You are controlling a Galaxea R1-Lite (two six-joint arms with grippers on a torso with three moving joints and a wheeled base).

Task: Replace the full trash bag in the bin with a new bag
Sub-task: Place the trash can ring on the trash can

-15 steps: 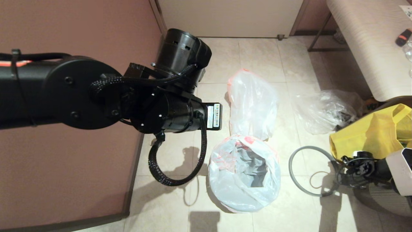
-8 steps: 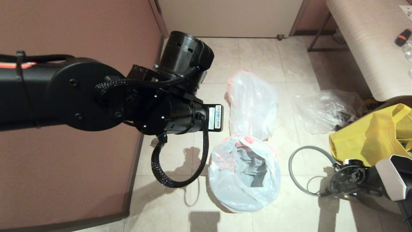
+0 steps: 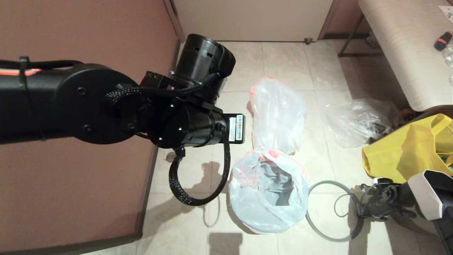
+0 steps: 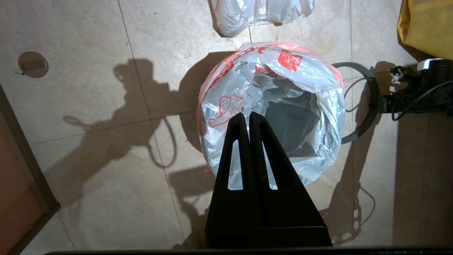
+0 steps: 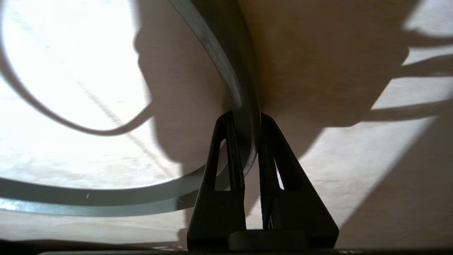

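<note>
The right gripper (image 5: 250, 122) is clamped on the loose grey plastic ring rim (image 3: 320, 232), at three o'clock from the small round grey bin, which is lined with the thin white red-printed plastic bag (image 3: 268, 191). Next, I reckon, the ring must seat squarely over that liner. The left gripper (image 4: 248, 118) hovers above, closed on nothing.

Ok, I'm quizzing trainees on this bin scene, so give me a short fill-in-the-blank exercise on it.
1. The right gripper is shut on the grey ____.
2. The new bag with red-orange print lines the ____.
3. The full trash bag lies on the ____.
4. The left gripper, above the lined bin, holds ____.

Missing words: ring; bin; floor; nothing
</note>
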